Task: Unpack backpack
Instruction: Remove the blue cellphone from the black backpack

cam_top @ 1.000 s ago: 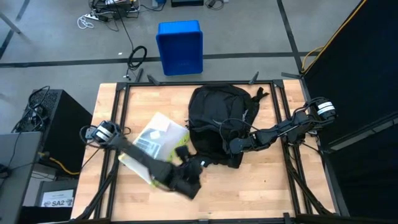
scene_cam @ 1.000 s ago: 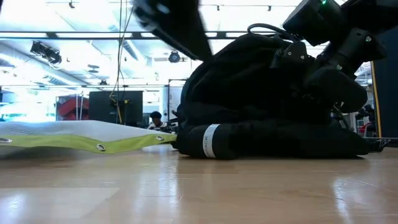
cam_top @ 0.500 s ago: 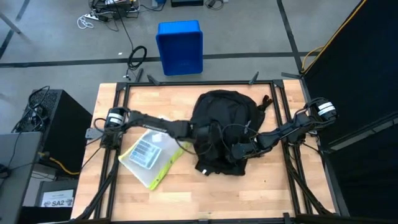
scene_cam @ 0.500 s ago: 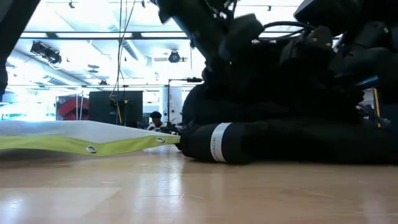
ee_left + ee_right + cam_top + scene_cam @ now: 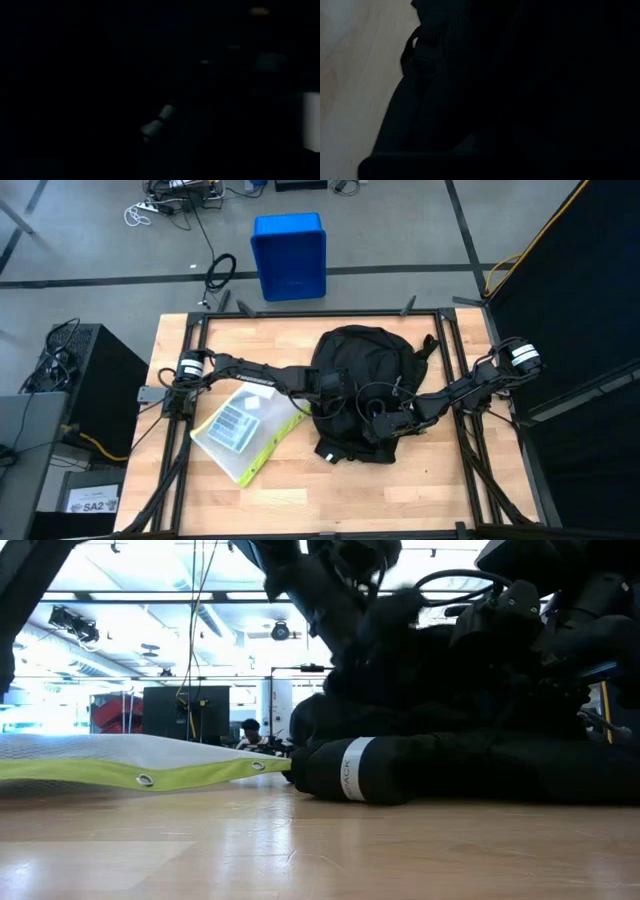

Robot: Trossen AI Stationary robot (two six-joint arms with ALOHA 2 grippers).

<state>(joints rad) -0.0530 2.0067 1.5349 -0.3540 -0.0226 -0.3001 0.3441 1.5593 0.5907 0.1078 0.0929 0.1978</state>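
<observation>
The black backpack (image 5: 362, 358) lies on the wooden table (image 5: 430, 490), its rolled bottom edge with a white stripe (image 5: 352, 770) facing the near side. My left gripper (image 5: 337, 394) reaches from the left into the backpack's left side, where the dark fabric hides it; the left wrist view is almost black. My right gripper (image 5: 384, 422) is shut at the backpack's near right part. The right wrist view shows black fabric, a strap buckle (image 5: 421, 46) and some of the table top. My right gripper comes slanting down from the table's right side onto the fabric of the backpack's near right part (image 5: 392, 432). The black fabric and the gripper's own body hide the place of contact, so neither the part nor the kind of hold shows. The backpack rests on the table.
A flat white pouch with a lime-green edge (image 5: 240, 430) lies on the table left of the backpack, under my left arm (image 5: 255, 375). A blue plastic bin (image 5: 290, 255) stands on the floor beyond the far edge. The near strip of the table is bare wood.
My left arm has swung from the near edge, past the pouch, toward the far right and into the backpack's left side, turning its wrist on the way. The pouch stays flat on the table. The backpack's outline has become rounder.
</observation>
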